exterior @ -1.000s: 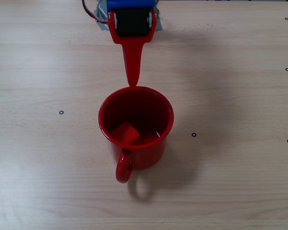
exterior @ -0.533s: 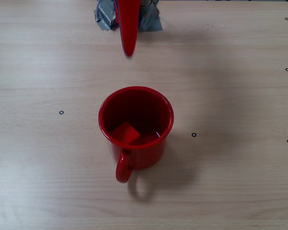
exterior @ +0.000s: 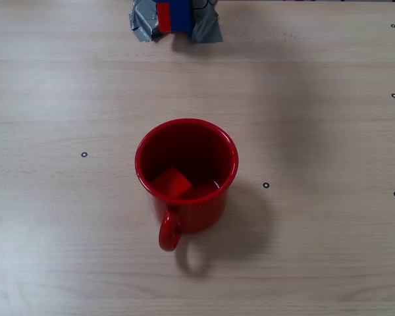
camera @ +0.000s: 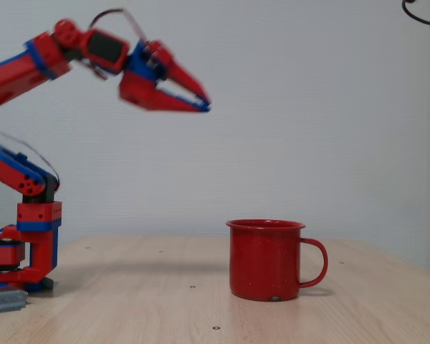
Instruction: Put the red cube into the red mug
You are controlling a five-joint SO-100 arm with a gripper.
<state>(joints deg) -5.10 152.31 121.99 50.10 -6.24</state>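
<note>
Red cube (exterior: 171,182) lies inside the red mug (exterior: 186,172), toward seven o'clock on its floor, so the job looks finished. Only the overhead fixed view shows that; the side fixed view hides the cube behind the mug wall but shows the gripper (camera: 203,102) raised well above the counter (camera: 165,294), jaws shut and empty.

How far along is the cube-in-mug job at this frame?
Done: the cube lies on the bottom of the mug, seen from above. In hand: nothing; the gripper is high in the air, to the left of the mug in the side view, and carries no cube. Its jaws are shut. Left: nothing for the cube, by the look of it.
</note>
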